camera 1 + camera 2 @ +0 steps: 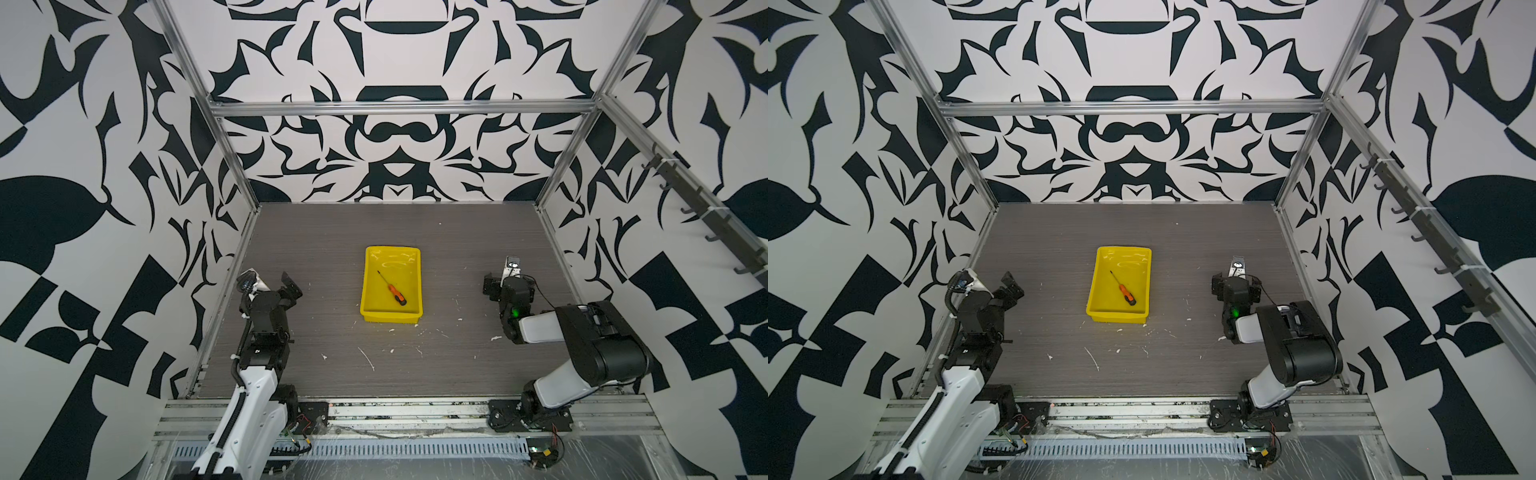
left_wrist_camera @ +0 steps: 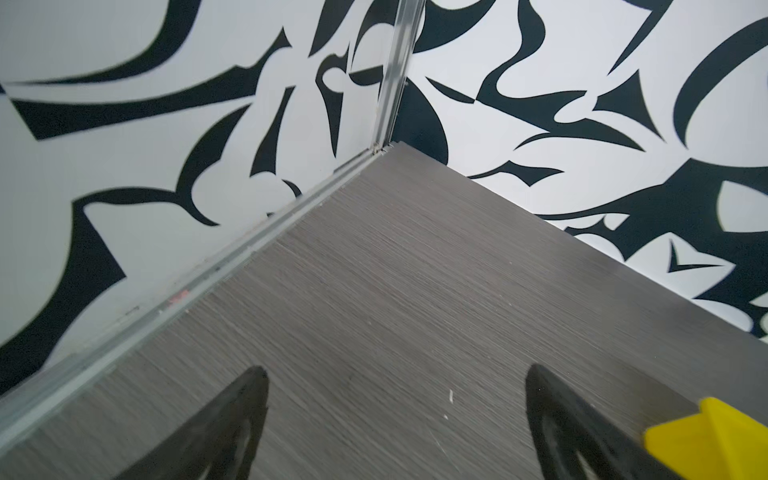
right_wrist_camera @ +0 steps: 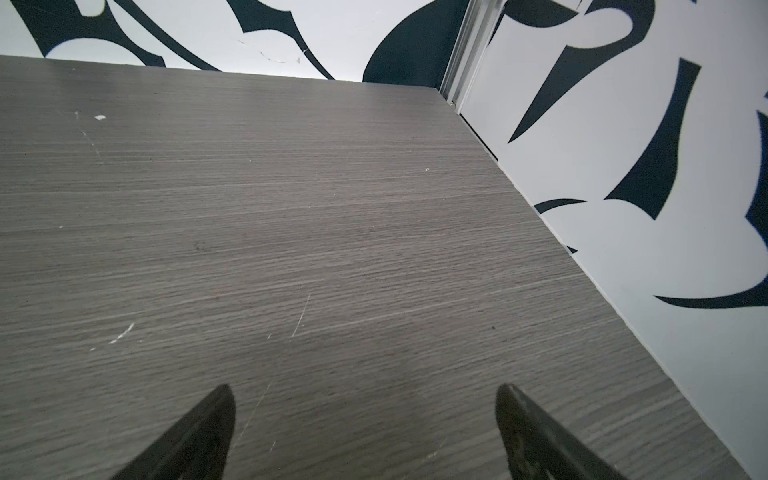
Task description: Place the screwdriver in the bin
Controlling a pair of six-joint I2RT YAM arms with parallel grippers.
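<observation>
In both top views, shows the screwdriver lying flat and diagonal inside the bin, thin shaft toward the far left corner, black butt near the front right wall. Sets the yellow bin at the middle of the grey wood-grain table, white flecks scattered in front. Finds the left gripper parked well to the bin's left and the right gripper well to its right, both clear of it.

From the left wrist, catches two dark fingers spread wide over bare table, nothing between them, a yellow corner of the bin showing past one finger.

From the right wrist, reveals the same released stance: fingers splayed, empty, above scratched tabletop beside the patterned wall.
</observation>
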